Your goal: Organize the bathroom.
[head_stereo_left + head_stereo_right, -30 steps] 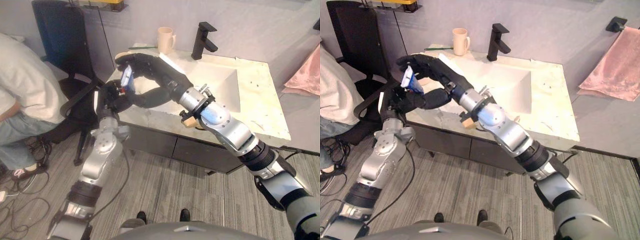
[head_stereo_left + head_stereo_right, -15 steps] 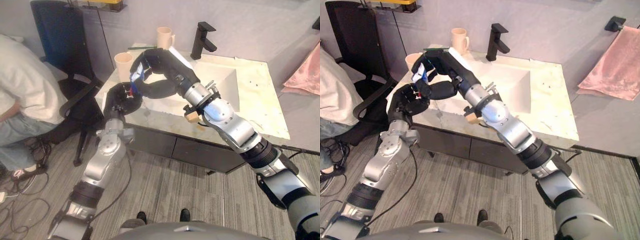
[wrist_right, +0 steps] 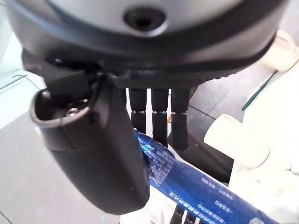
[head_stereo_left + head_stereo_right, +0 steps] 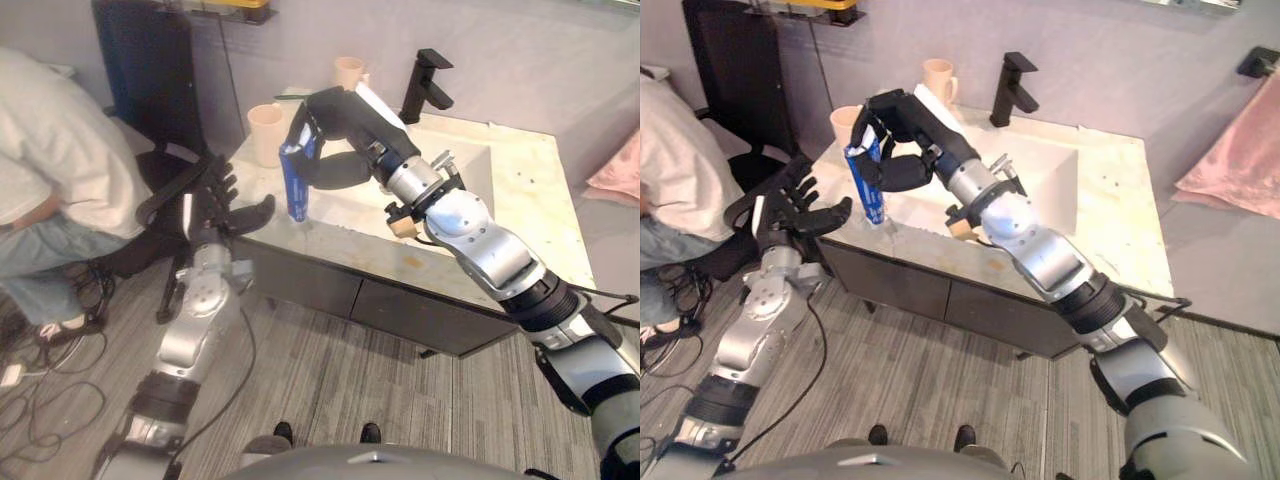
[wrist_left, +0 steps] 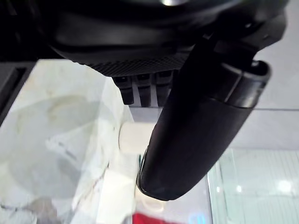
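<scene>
A blue toothpaste tube (image 4: 296,182) stands upright over the left part of the marble counter (image 4: 520,200), its lower end above the surface. My right hand (image 4: 335,120) is curled round the tube's top, and the right wrist view shows the tube (image 3: 187,182) pinched between thumb and fingers. My left hand (image 4: 213,205) is off the counter's left front corner with fingers spread and holds nothing. A beige cup (image 4: 265,133) sits just behind the tube. A second cup (image 4: 349,72) stands at the back by the black faucet (image 4: 427,84).
The sink basin (image 4: 440,185) lies right of the tube. A green toothbrush (image 3: 258,92) rests near the cups. A person (image 4: 60,170) bends over by a black chair (image 4: 150,70) at the left. A pink towel (image 4: 1240,150) hangs at the right.
My left hand has let go near the tube, opened and drawn back off the counter's corner. The right hand now holds the tube alone, turned upright. The camera has shifted.
</scene>
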